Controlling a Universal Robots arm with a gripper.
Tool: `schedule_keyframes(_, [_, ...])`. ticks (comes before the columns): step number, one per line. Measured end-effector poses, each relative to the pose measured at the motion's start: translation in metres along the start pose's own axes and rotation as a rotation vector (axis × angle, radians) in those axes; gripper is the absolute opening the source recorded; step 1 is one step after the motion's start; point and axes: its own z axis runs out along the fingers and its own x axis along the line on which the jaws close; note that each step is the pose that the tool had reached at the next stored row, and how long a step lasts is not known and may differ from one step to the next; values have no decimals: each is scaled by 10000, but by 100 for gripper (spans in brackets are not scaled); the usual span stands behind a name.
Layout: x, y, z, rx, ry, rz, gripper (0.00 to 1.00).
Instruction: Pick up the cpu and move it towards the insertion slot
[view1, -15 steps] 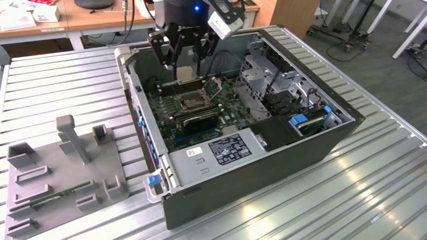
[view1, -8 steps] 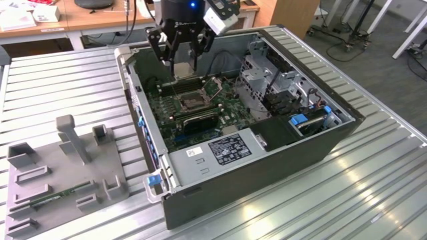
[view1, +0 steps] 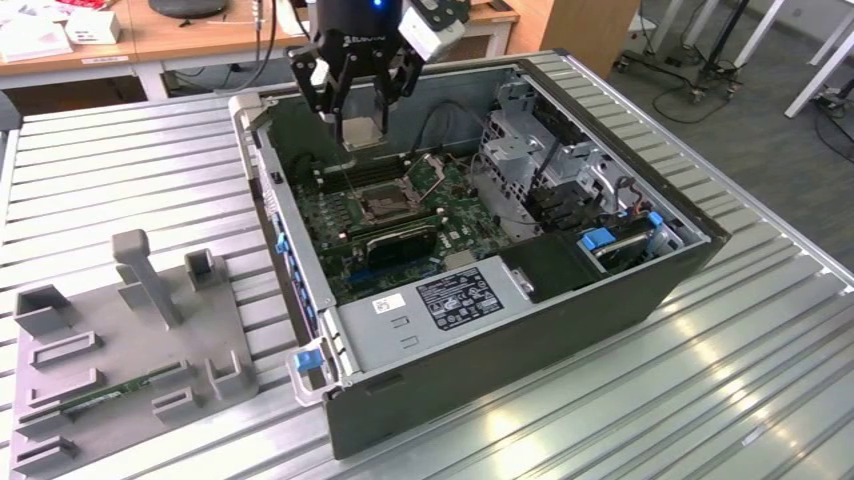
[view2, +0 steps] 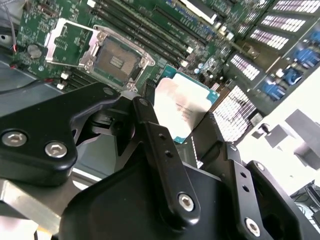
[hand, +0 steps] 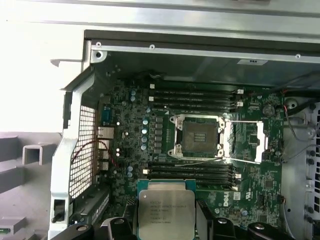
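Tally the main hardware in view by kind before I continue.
cpu, held in the pincer: 1
insertion slot, open and bare: 1
computer case: 1
grey tray: 1
green memory stick in the tray: 1
Total: 5

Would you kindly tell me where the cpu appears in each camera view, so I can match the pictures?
Exterior view: the cpu hangs in the gripper above the open computer case.
Second wrist view: the cpu sits between the black fingers, before the motherboard.
First wrist view: the cpu is at the lower edge.
Shared landmark: the insertion slot, open and empty.
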Motion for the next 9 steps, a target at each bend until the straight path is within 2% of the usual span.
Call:
schedule_keyframes(5, [-3,79,7,0,0,0,55])
schedule_keyframes(9, [-4,88,8,-1,0,-2,55])
